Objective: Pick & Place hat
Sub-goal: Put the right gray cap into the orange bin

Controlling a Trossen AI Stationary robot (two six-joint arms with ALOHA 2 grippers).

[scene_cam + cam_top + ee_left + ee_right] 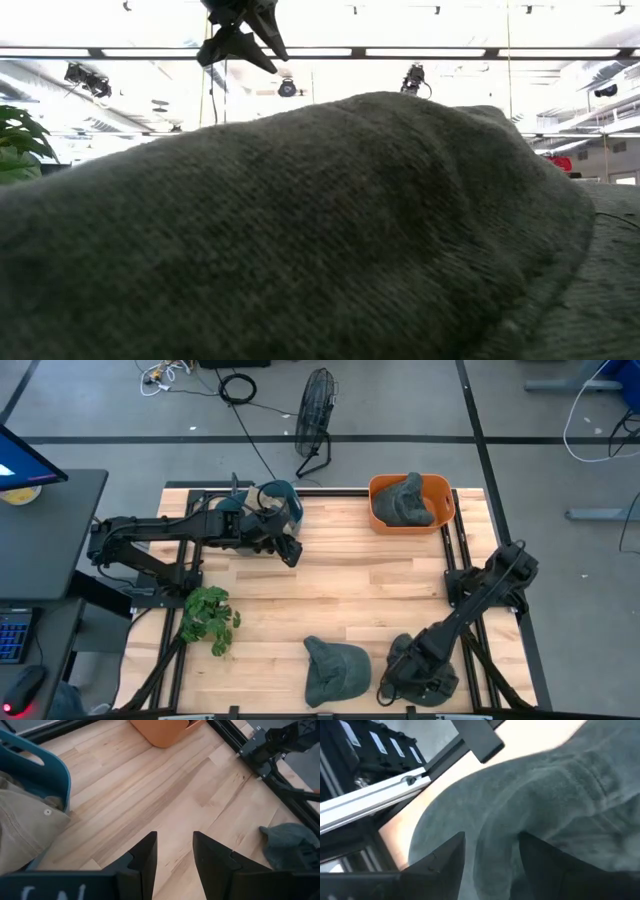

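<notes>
Step in hand: pickup. Right gripper [412,678] is down on a grey hat [420,660] at the table's near edge, well apart from the orange bin [380,510]; its fingers [442,857] straddle a fold of cloth, not yet closed. Next move, by my reading: pinch the fold, lift, carry to the bin.

Count: two grey hats on the table, the second [335,668] just beside the first; a third [408,500] in the bin. Left gripper [290,552] waits near the bin's left, fingers apart, empty.
</notes>
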